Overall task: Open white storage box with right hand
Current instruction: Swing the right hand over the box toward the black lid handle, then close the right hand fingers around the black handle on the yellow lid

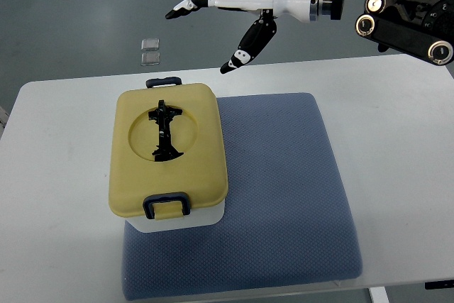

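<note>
While the box (169, 157) sits with its lid down on the left part of the blue mat (284, 196), the right hand (227, 12) hangs in the air beyond the box's far edge, well apart from it. Its arm (397, 15) enters from the right. Fingers (186, 5) are spread and point left; the thumb (248, 44) angles downward. The hand holds nothing and touches nothing.

Box: white base, yellow lid (191, 115) seated flat. A dark clasp (167, 205) shows at the near edge, folded over the lid rim; a second clasp (164, 81) at the far edge. A black handle (165, 131) lies in the round recess at lid centre.

Mat lies on the white table (57, 175), extending right of the box. Two small clear items (150, 52) lie on the floor beyond the box's far edge.
</note>
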